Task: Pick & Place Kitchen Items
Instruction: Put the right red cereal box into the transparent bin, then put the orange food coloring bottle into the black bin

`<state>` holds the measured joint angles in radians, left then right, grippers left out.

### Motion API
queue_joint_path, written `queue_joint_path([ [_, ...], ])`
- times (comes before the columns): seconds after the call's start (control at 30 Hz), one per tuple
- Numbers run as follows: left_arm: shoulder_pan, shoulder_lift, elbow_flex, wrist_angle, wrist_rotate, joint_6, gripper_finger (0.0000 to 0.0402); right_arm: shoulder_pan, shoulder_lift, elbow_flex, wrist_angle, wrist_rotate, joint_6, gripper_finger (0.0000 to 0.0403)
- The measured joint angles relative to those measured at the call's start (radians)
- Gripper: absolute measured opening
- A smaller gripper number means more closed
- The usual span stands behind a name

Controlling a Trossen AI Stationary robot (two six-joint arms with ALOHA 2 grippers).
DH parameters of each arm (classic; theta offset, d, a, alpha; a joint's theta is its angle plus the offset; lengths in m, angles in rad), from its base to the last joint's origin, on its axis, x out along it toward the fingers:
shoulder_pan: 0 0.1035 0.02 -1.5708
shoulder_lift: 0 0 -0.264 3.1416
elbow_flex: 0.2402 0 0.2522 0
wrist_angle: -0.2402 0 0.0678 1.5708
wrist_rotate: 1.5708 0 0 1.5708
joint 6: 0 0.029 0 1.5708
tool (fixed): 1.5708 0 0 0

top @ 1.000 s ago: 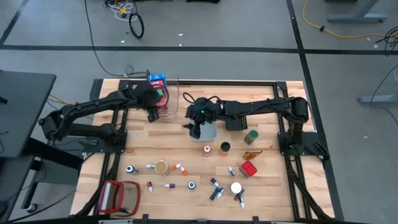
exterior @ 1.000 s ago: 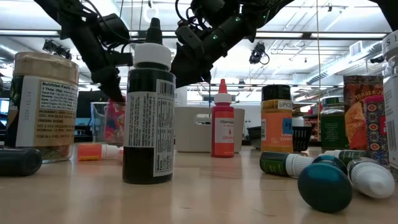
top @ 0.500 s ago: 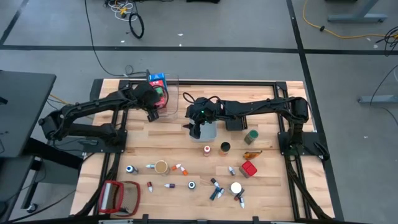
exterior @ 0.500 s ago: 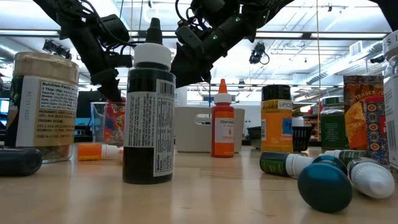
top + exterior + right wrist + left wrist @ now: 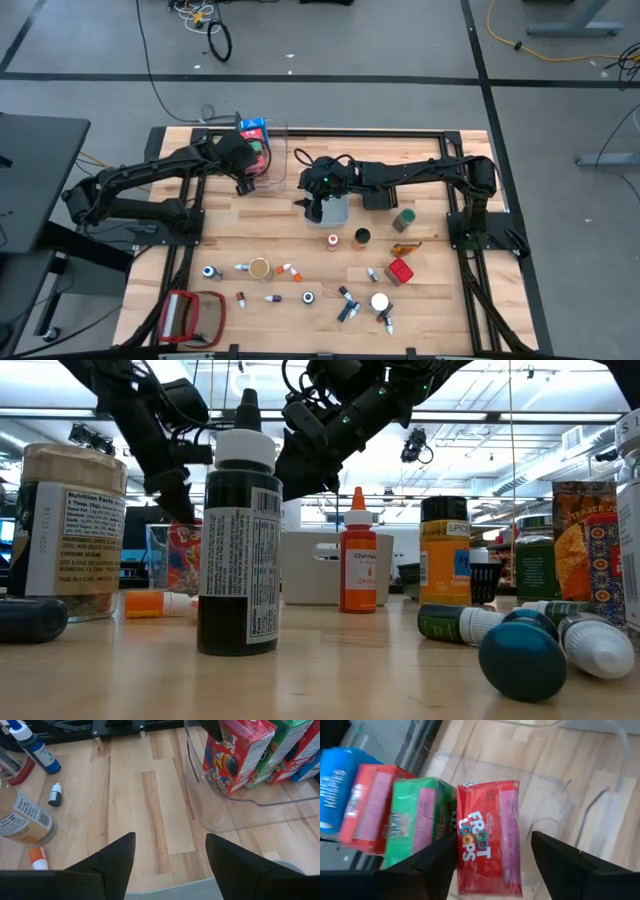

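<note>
Left gripper (image 5: 492, 865) over clear bin (image 5: 580, 795), fingers parted either side of red Froot Loops carton (image 5: 487, 835), apparently not clamping it.
Carton stands inside bin beside green carton (image 5: 415, 820), long axis running away from fingers; right gripper (image 5: 170, 865) open, empty, farther off.

Two dark, near-black jointed arms, seen in the high view, reach from the frame's left and right edges toward its centre; the left arm (image 5: 150, 180) is built of slim paired links with black cables running alongside; the right arm (image 5: 420, 175) has a thicker, boxier link and a looping black cable near its wrist, where a small green light glows; both are mounted on black frame rails at the sides; in the wrist views each gripper shows two flat, matte black fingers (image 5: 570, 865) with angular, tapering edges, low in the frame; in the low view the arms appear as glossy black, knuckled shapes at upper left and upper centre.
</note>
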<state>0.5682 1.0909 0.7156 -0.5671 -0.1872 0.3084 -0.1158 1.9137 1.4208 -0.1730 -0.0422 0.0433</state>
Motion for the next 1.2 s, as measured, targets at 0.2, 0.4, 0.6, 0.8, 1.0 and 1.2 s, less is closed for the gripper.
queue_joint_path([
  [0.2, -0.029, 0.0, 0.087, -0.063, -0.069, 0.004, 0.0262, 0.0, 0.0, 0.0, 0.0, 0.0, 0.0, 0.0251],
  [0.4, -0.043, 0.0, 0.138, -0.075, -0.126, 0.021, 0.0261, 0.0, 0.0, 0.0, 0.0, 0.0, 0.0, 0.0251],
  [0.6, -0.097, -0.01, 0.212, -0.076, -0.123, -0.03, 0.0261, 0.0, 0.0, 0.0, -0.003, 0.001, -0.029, 0.0251],
  [0.8, -0.153, -0.038, 0.273, -0.072, -0.123, -0.15, 0.0261, -0.001, 0.0, 0.0, 0.022, 0.033, -0.093, 0.0251],
  [1.0, -0.23, -0.104, 0.279, -0.03, -0.123, -0.239, 0.0261, -0.002, -0.001, 0.0, 0.065, 0.126, -0.094, 0.0251],
  [1.2, -0.312, -0.166, 0.238, 0.015, -0.123, -0.302, 0.0261, -0.008, -0.003, 0.0, 0.132, 0.214, -0.103, 0.0251],
])
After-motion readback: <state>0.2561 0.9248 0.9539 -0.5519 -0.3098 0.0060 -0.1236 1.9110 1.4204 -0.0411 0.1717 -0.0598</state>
